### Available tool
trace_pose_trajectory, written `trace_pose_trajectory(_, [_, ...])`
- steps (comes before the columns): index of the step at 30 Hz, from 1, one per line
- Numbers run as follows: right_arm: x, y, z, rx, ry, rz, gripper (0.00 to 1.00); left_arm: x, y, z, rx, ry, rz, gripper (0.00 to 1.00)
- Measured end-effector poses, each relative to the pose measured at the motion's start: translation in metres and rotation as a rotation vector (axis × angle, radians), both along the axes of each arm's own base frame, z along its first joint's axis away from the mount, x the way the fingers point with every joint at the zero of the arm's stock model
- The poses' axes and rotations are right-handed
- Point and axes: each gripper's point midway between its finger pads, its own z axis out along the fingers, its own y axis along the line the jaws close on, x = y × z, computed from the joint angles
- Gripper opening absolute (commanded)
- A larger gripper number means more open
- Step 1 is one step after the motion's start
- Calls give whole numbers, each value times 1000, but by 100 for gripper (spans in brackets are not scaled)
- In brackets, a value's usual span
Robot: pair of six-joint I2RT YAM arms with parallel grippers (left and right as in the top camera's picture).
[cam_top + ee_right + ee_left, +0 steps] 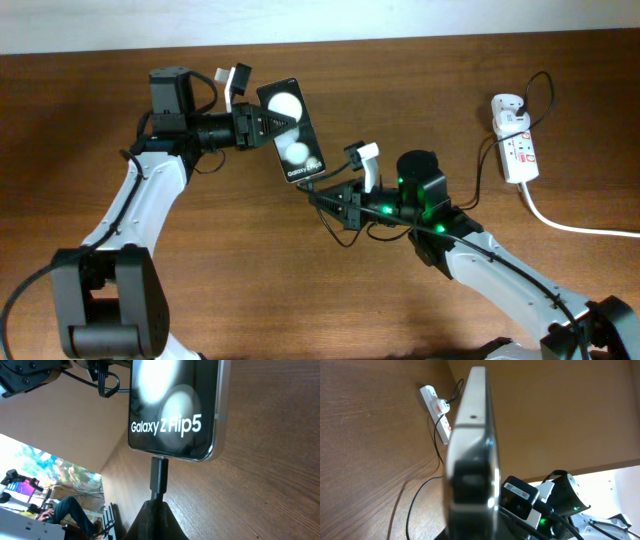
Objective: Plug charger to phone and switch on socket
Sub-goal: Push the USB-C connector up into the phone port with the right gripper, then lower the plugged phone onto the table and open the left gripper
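Left gripper (268, 125) clamps the black rectangular phone (291, 131) just left of centre above the brown wooden table (230, 300). Right gripper (322, 196) pinches the thin black charger plug (159, 474), apparently seated in the phone's lettered end. The white oblong power strip (517, 150) lies far right.

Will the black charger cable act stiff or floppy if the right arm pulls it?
Likely floppy: the charger cable lies in loose curves toward the socket. Its plug tip looks rigid, standing straight from the right gripper to the phone. Probably light.
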Motion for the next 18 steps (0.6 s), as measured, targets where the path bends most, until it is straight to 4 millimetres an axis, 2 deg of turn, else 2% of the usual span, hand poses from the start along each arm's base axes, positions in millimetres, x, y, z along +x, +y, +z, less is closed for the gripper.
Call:
trace_pose_trajectory(10, [1, -3, -2, 3, 3, -7, 6, 0, -6, 0, 12, -28, -9, 0])
trace_pose_trajectory(13, [3, -4, -4, -3, 8, -21, 23, -2, -8, 0, 13, -24, -14, 0])
trace_pose_trajectory(15, [9, -10, -6, -18, 32, -53, 32, -8, -19, -2, 15, -18, -41, 0])
trace_pose_trajectory(18, [7, -13, -17, -51, 92, -67, 36, -7, -22, -11, 55, -13, -21, 0])
